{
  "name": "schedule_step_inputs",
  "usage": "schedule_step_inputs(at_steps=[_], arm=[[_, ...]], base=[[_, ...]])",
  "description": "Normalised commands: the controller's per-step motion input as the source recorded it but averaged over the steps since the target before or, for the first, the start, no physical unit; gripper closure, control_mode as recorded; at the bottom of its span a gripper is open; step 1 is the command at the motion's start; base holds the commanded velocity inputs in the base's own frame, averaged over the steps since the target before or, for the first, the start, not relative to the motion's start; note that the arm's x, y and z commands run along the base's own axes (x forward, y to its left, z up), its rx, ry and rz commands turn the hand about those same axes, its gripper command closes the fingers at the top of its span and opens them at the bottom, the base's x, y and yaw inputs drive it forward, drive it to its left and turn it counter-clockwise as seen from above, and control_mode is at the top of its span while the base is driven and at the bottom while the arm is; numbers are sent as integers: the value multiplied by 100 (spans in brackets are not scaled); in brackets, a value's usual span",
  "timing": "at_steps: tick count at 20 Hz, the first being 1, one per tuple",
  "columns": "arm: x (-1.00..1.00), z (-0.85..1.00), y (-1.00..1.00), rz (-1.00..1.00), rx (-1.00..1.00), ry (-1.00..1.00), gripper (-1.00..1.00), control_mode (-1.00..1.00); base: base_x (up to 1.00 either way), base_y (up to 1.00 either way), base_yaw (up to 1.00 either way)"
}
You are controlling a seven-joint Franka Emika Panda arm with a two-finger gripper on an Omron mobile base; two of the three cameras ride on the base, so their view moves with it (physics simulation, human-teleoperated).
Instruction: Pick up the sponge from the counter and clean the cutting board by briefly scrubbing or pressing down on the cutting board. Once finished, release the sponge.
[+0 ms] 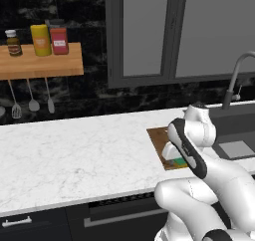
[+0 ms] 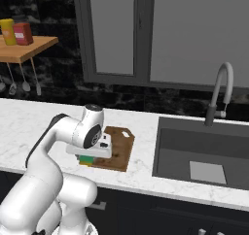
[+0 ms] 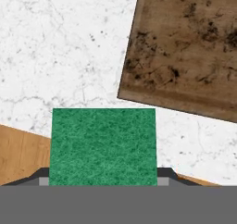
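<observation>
Reading the hand view from its left, I find the sponge point(image 3: 102, 146) clamped between the gripper's point(image 3: 102, 179) fingers, green face toward the camera, over white counter point(image 3: 60, 47). The cutting board point(image 3: 185, 47) lies to the right. My judgement: carry the sponge squarely over the dark wood, press flat, rub briefly, then let go.
</observation>
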Motion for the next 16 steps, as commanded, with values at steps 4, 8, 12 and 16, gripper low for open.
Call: schedule_step_inputs(at_steps=[4,8,12,16], arm=[[49,-13,0,0,-4,0,100,-100],[44,-37,-2,1,1,0,100,-100],[33,-47,-8,3,5,0,100,-100],[39,-37,-12,5,3,0,100,-100]], base=[[0,0,0],[0,0,0],[0,0,0],[0,0,0]])
